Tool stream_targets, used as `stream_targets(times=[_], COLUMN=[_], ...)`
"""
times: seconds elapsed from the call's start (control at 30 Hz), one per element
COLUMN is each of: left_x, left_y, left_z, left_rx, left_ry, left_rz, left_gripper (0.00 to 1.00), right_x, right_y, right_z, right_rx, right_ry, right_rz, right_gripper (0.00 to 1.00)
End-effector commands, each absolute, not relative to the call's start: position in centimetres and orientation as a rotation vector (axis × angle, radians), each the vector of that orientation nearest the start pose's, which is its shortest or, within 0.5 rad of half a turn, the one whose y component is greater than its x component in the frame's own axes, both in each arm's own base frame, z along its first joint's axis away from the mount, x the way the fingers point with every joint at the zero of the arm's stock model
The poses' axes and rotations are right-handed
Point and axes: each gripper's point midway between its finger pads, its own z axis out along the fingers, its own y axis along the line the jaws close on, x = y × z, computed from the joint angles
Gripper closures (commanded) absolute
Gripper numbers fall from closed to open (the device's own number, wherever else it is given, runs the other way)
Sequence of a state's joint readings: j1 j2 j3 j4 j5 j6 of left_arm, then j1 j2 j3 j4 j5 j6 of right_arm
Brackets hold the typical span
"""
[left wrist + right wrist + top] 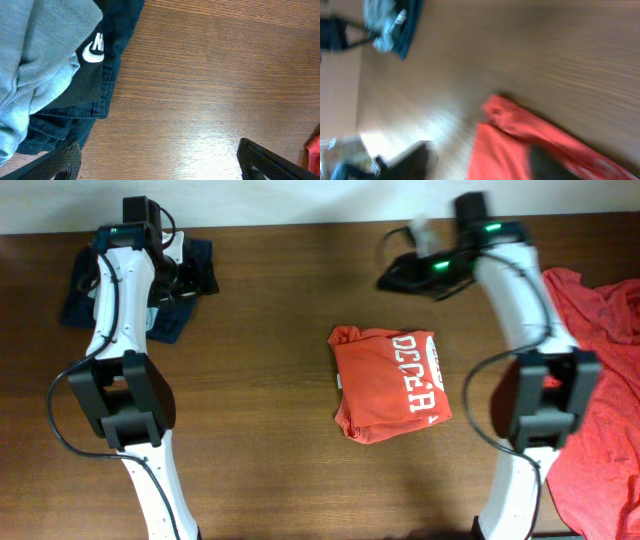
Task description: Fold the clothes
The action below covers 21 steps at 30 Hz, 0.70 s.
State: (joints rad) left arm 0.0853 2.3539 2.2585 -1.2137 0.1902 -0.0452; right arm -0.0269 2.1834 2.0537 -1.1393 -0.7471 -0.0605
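One of the clothes, an orange-red T-shirt (390, 383) with white lettering, lies folded in the middle of the table. More orange-red clothes (605, 370) lie loose at the right edge. My right gripper (397, 277) hovers above the table behind the folded shirt, apart from it. In the blurred right wrist view its dark fingers (410, 162) stand apart, open, with the T-shirt (510, 150) below them. At the back left my left gripper (190, 280) is wide open over bare wood, its fingers (60, 165) holding nothing.
A heap of dark blue and pale blue garments (190, 265) lies at the back left, right beside the left gripper; the left wrist view shows these garments (55, 75) too. The brown wooden table (270, 380) runs between the two arms.
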Motion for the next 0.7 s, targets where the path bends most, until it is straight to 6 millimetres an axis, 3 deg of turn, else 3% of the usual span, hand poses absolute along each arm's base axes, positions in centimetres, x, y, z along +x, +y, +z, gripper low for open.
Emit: stream_targets(times=[0.0,0.13,0.3,0.4,0.53,0.67], left_x=[52.3,52.3,53.2,53.4,53.4,54.8], left_y=[1.4,1.4,1.4,1.5,1.5,1.6], left_z=[11.3,11.3,11.6,11.6,11.6,12.2], left_rx=[-0.127,-0.127,-0.12,-0.119,-0.119,-0.108], left_ry=[2.835,2.835,2.796,2.787,2.785,2.724], left_rz=[-0.253,-0.253,-0.252,-0.247,-0.247,-0.244], left_gripper=[0.01,0.01,0.01,0.01,0.01,0.01], right_x=[48.6,47.6,45.6,44.6,43.8,43.4], right_y=[4.2,-0.9,-9.5,-13.3,-15.5,-16.6], right_z=[17.3,16.5,14.4,13.8,13.8,13.8], right_rx=[-0.05,0.124,0.341,0.432,0.502,0.536], right_ry=[2.662,2.703,2.811,2.832,2.818,2.808], right_rz=[0.863,0.828,0.493,0.349,0.34,0.334], right_gripper=[0.01,0.01,0.01,0.01,0.01,0.01])
